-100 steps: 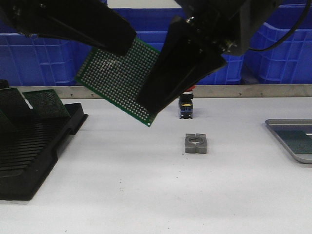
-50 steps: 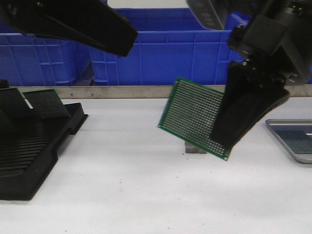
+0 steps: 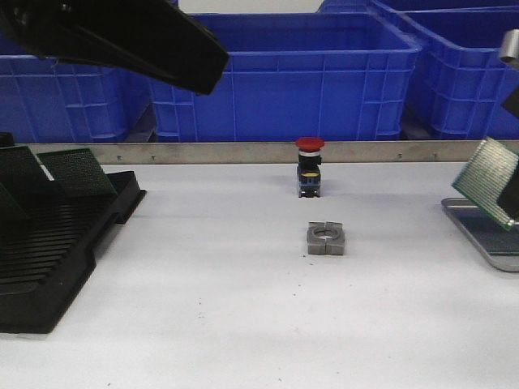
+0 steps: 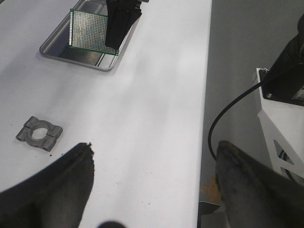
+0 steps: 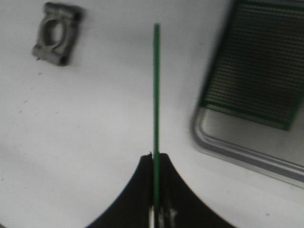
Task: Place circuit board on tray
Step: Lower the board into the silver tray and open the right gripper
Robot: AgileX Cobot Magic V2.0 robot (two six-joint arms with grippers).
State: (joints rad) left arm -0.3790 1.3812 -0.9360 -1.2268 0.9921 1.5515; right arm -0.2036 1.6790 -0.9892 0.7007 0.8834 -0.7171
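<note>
holding circuit board (image 3: pixel 489 180) on edge in pinched right claw (image 5: pixel 155 197), at right edge of frame above tray (image 3: pixel 474 229). lowering flat beside board already lying there advised. left claw (image 4: pixel 154 183) gaping wide, empty.

Front view low across table; wrist views downward, all sharing the grey clamp block (image 3: pixel 326 238).

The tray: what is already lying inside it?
One green circuit board lies flat inside the tray, near one end. The board held by the right gripper hangs over the tray and hides part of its floor in the left wrist view.
</note>
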